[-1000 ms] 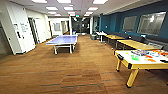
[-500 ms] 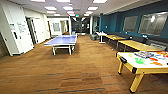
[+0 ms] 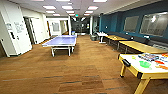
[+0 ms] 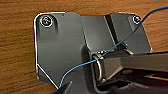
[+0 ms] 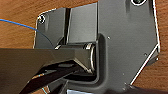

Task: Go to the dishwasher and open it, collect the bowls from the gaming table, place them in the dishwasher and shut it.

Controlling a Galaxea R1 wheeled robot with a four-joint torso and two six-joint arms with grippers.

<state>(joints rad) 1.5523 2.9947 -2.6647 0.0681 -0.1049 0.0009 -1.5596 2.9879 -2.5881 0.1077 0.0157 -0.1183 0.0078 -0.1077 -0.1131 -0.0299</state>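
Observation:
The gaming table (image 3: 132, 62) stands at the right of the head view, close by, with a white top on yellow legs. On it lie a flat game box (image 3: 148, 57), a bright green item (image 3: 145, 64) and orange and red pieces (image 3: 160, 63). I cannot tell whether any of these are the bowls. The dishwasher is out of view. Both wrist views look down past the robot's dark plate onto the brown floor (image 4: 17, 37) (image 5: 15, 27), with a thin blue cable (image 4: 75, 68) crossing the left one.
A blue table-tennis table (image 3: 61, 41) stands in the middle of the room ahead. Long yellow tables (image 3: 140, 46) line the dark teal right wall. White walls and a doorway (image 3: 35, 30) run along the left. Wide brown floor (image 3: 82, 67) lies between.
The whole head view has shifted a little as the robot moves. The gaming table now sits slightly lower and nearer at the right edge.

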